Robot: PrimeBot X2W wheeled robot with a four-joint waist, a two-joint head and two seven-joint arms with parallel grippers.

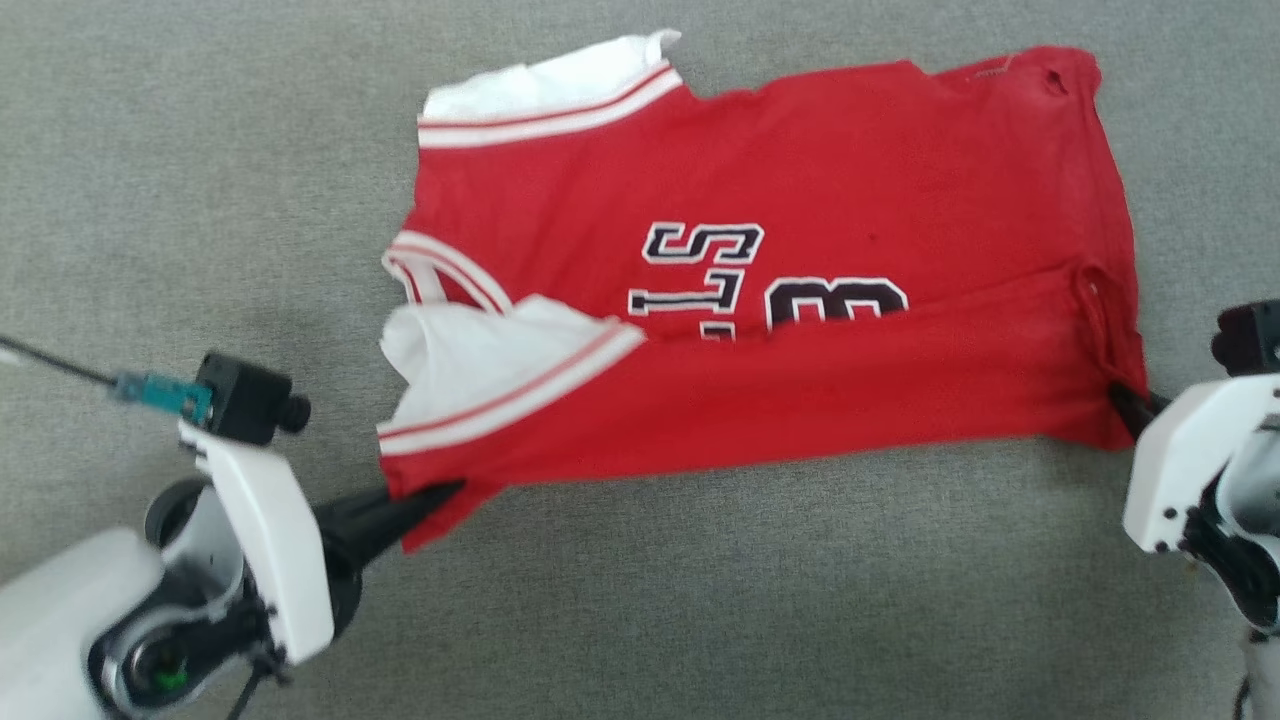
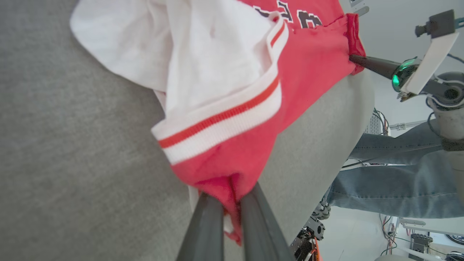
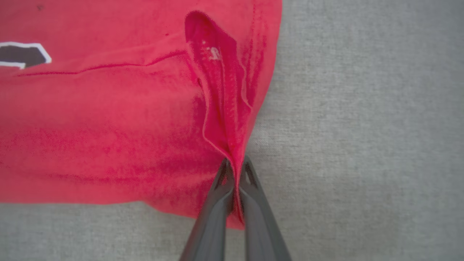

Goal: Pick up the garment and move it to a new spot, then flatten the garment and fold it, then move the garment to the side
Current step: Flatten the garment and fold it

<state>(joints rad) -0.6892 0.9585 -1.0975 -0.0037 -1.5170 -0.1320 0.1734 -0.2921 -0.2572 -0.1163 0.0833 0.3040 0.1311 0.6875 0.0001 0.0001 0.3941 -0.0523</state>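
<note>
The red garment [image 1: 800,200] lies spread on the grey surface, its near long edge folded up over the black-and-white lettering. White sleeve ends with striped trim [image 1: 520,385] sit at its left side. My left gripper [image 1: 440,492] is shut on the garment's near left corner; the left wrist view shows red cloth [image 2: 232,159] pinched between the two fingers [image 2: 203,224]. My right gripper [image 1: 1120,395] is shut on the near right corner, and in the right wrist view a raised red fold [image 3: 224,108] runs into the closed fingertips [image 3: 235,166].
Grey carpet-like surface [image 1: 700,600] surrounds the garment on all sides. In the left wrist view a person's legs in blue jeans [image 2: 391,181] and some equipment stand beyond the surface's edge, with my right arm [image 2: 427,61] across from it.
</note>
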